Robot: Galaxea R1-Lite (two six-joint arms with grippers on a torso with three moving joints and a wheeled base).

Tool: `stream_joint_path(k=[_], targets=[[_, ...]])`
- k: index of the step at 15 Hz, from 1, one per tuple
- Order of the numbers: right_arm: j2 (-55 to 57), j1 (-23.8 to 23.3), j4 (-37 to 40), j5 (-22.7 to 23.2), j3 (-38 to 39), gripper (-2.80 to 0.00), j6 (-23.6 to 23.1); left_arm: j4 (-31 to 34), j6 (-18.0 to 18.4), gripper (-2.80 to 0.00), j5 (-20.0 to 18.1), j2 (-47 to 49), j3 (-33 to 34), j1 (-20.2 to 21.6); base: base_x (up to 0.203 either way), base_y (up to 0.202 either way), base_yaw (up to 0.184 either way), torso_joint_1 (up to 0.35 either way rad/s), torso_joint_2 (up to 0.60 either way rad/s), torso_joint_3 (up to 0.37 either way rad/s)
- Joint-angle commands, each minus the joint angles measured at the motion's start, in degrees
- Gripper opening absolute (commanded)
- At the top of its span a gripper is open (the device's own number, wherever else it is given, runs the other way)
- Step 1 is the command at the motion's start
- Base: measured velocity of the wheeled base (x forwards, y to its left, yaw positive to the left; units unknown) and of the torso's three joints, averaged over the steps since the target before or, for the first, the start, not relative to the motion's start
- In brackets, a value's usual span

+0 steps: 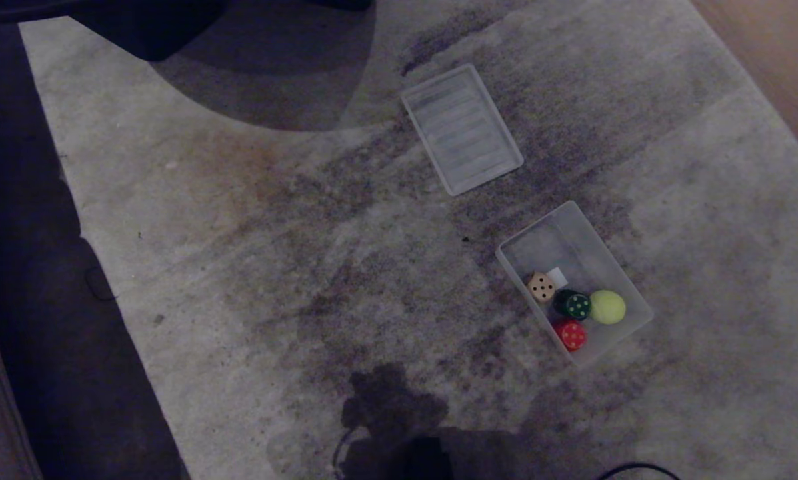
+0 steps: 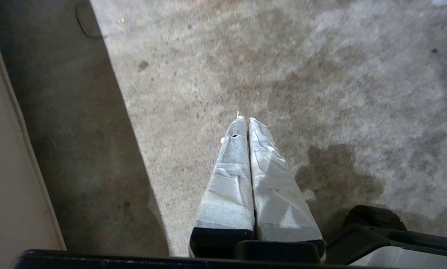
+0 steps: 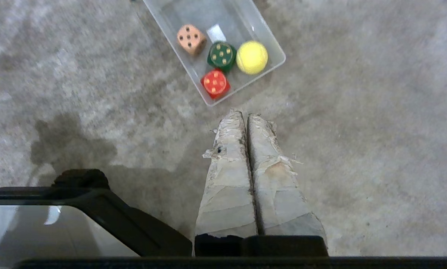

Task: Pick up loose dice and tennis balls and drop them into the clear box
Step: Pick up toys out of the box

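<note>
Clear box (image 1: 612, 263) on the carpet (image 1: 305, 267), holding beige die (image 1: 541, 287), green die (image 1: 573, 304), red die (image 1: 571, 334) and tennis ball (image 1: 607, 307); ribbed lid (image 1: 461, 128) lies apart. Left end effector (image 2: 244, 118) and right end effector (image 3: 244, 114) hang above bare carpet, fingers pressed together, empty.

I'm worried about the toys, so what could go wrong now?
The beige die, green die, red die and tennis ball crowd one end of the clear box, so another drop might bounce out. Both the left gripper and right gripper are shut; no loose toy shows, so some could be missed.
</note>
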Motion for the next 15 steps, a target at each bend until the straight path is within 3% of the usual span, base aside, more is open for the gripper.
stream_joint_path(k=[1, 15], targets=[[0.16, 0.0, -0.01, 0.02, -0.01, -2.8, 0.0, -0.06, 0.01, -2.8, 0.04, 0.06, 0.0, 0.0, 0.0, 0.0, 0.0, 0.002, 0.0, 0.205], [0.16, 0.0, -0.01, 0.02, -0.02, -2.8, 0.0, -0.06, -0.16, -2.8, 0.04, 0.06, 0.0, 0.0, 0.0, 0.0, 0.0, 0.002, 0.0, 0.204]])
